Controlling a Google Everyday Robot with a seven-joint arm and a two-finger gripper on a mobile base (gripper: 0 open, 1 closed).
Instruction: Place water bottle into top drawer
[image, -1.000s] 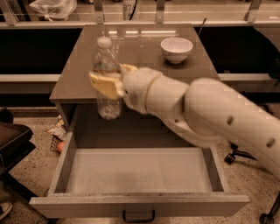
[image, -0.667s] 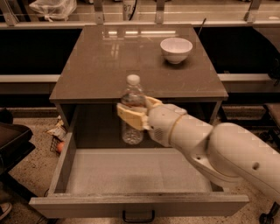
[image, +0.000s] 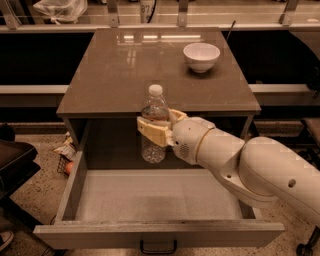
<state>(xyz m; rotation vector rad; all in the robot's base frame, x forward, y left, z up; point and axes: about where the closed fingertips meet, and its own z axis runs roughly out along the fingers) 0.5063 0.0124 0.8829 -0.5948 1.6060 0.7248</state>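
The water bottle (image: 153, 150) is held upright over the rear of the open top drawer (image: 160, 233), pinched at mid-body by the gripper (image: 158, 126).

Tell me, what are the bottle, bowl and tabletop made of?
The water bottle: see-through, ribbed, likely clear plastic. The white bowl: glossy, perhaps ceramic or plastic. The tabletop: smooth brown, mirrors lights, maybe laminate or stone. The gripper, over the open top drawer, is shut on the bottle.

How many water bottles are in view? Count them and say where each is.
1. The water bottle is upright in the end effector, which grips its middle above the rear of the open top drawer. The arm could hide others.
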